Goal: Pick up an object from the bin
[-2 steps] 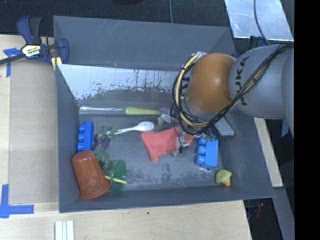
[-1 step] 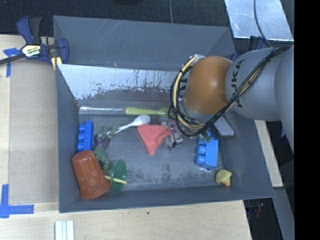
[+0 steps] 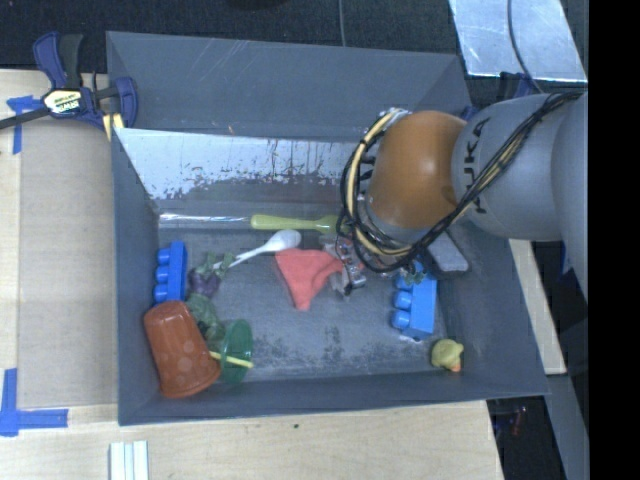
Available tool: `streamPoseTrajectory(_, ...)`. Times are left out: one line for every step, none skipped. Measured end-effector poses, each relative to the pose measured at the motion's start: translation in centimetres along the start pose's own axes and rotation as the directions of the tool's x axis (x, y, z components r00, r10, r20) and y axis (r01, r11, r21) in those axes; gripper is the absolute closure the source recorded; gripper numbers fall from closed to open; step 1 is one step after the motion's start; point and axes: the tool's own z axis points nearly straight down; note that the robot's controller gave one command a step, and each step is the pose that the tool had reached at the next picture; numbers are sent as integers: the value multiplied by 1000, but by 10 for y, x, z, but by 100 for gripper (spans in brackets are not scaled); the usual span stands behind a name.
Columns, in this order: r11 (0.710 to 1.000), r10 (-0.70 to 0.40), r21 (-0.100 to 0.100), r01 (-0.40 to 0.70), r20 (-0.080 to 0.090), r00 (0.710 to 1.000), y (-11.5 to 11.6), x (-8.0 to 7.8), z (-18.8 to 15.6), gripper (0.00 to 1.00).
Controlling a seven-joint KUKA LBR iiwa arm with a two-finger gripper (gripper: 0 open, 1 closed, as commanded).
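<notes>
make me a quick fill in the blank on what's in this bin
1. The gripper hangs beside the pink crumpled piece, on that piece's ____ side in the view.
2. The white utensil to the left of the pink crumpled piece is a ____.
3. One toy brick at the view's left and another right of the gripper are both coloured ____.
Missing words: right; spoon; blue.

Scuffed matt metal bin (image 3: 300, 98), smooth brown plastic cup (image 3: 180, 350), pink cloth (image 3: 303, 273)
</notes>
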Motion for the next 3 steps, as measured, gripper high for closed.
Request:
streamPoseTrajectory(1000, 1, -3, -1, -9, 1000, 1, 2, -25, 100)
streamPoseTrajectory(1000, 1, 0, -1, -3, 1000, 0, 0, -69, 100)
streamPoseTrajectory(1000, 2, -1, -2, -5, 1000, 0, 0, -119, 100)
